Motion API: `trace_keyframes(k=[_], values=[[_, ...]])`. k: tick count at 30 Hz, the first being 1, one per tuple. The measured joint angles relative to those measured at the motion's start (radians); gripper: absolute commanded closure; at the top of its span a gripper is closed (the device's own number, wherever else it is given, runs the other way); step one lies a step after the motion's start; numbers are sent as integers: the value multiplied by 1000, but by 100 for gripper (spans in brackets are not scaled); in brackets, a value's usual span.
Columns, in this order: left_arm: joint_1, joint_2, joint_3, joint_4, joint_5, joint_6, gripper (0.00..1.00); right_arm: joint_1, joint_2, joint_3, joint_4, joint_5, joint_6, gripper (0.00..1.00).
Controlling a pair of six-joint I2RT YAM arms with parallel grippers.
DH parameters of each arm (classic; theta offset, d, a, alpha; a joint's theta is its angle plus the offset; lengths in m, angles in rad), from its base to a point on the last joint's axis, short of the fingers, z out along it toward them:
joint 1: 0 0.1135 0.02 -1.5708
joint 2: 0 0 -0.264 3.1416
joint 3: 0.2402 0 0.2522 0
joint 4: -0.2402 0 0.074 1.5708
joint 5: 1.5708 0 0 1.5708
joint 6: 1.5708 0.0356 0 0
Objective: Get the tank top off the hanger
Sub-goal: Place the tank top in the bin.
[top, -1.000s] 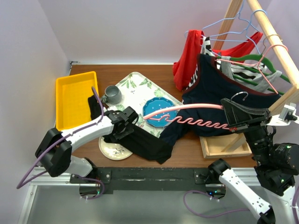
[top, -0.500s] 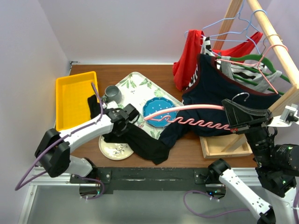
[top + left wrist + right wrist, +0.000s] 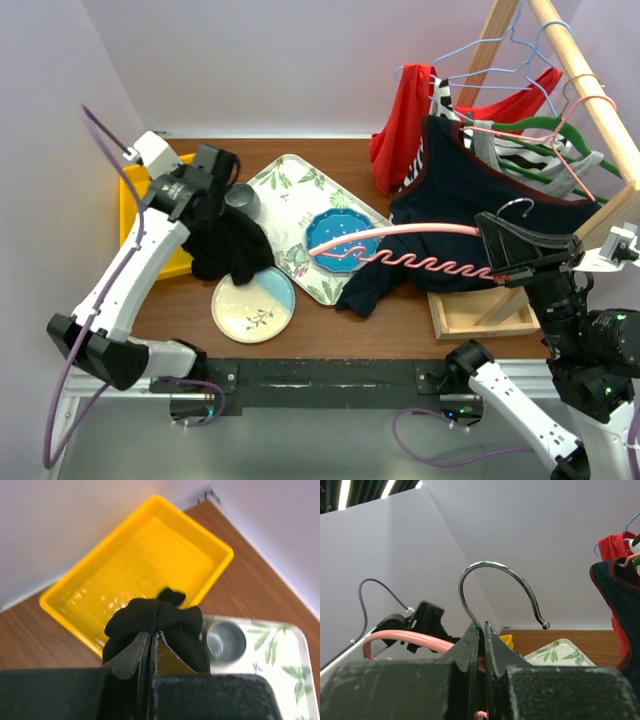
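- Tank top (image 3: 232,248): bunched black wad hanging just left of the tray (image 3: 292,170), lifted off the bench (image 3: 400,312). It looks fully clear of the hanger (image 3: 400,231).
- Left claw (image 3: 151,637): pinched tight on the top of the wad, no gap between the fingers.
- Right claw (image 3: 481,632): clamped on the hanger neck just under the metal hook. The pink arm reaches out over the tray's right half and looks bare.
- Judgement: removal looks done. What's left is putting the cloth down.
- Risks:
  - The wad's lower drape hangs right by the cup (image 3: 243,200) at the tray's left edge, so a sideways swing could drag the cup or tip it.
  - Letting go here likely lands the cloth partly on the plate (image 3: 255,305) in front of the tray, or half over the rim of the bin (image 3: 150,545) left of the tray.
  - The hanger is held at a single point, so it could pivot, and its coiled bar sits close to the navy garment (image 3: 470,180) right of the tray and could snag it.
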Motion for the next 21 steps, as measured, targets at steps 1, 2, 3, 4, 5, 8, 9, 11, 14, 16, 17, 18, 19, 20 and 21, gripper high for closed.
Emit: trace_keyframes(k=[1, 2, 3, 4, 5, 8, 9, 11, 14, 16, 17, 18, 19, 20, 21], values=[[27, -11, 4, 30, -14, 48, 100, 0, 0, 0, 0, 0, 0, 100], [57, -23, 6, 63, -24, 96, 100, 0, 0, 0, -1, 0, 0, 100], [80, -31, 7, 89, -30, 136, 100, 0, 0, 0, -1, 0, 0, 100], [116, -38, 10, 129, -35, 192, 100, 0, 0, 0, -1, 0, 0, 100], [144, -39, 14, 152, -40, 224, 100, 0, 0, 0, -1, 0, 0, 100], [260, -27, 48, 233, -48, 340, 100, 0, 0, 0, -1, 0, 0, 100], [297, -20, 68, 256, -49, 378, 100, 0, 0, 0, -1, -1, 0, 100], [356, 0, 114, 311, -52, 451, 100, 0, 2, 0, -1, -1, 0, 100], [386, 25, 177, 390, -75, 543, 100, 0, 3, 0, -2, -5, 0, 100], [387, 38, 195, 447, -86, 594, 100, 0, 3, 0, -2, -5, 0, 100], [387, 45, 197, 471, -87, 613, 100, 0, 3, 0, -1, -8, 0, 100], [387, 50, 197, 481, -86, 623, 100, 0, 3, 0, -2, -11, 0, 100], [387, 58, 197, 486, -81, 627, 100, 0, 3, 0, -1, -14, 0, 100], [387, 66, 189, 499, -72, 631, 100, 0, 3, -1, -2, -17, 0, 100], [387, 69, 172, 513, -60, 632, 100, 0, 3, -1, -1, -19, 0, 100]])
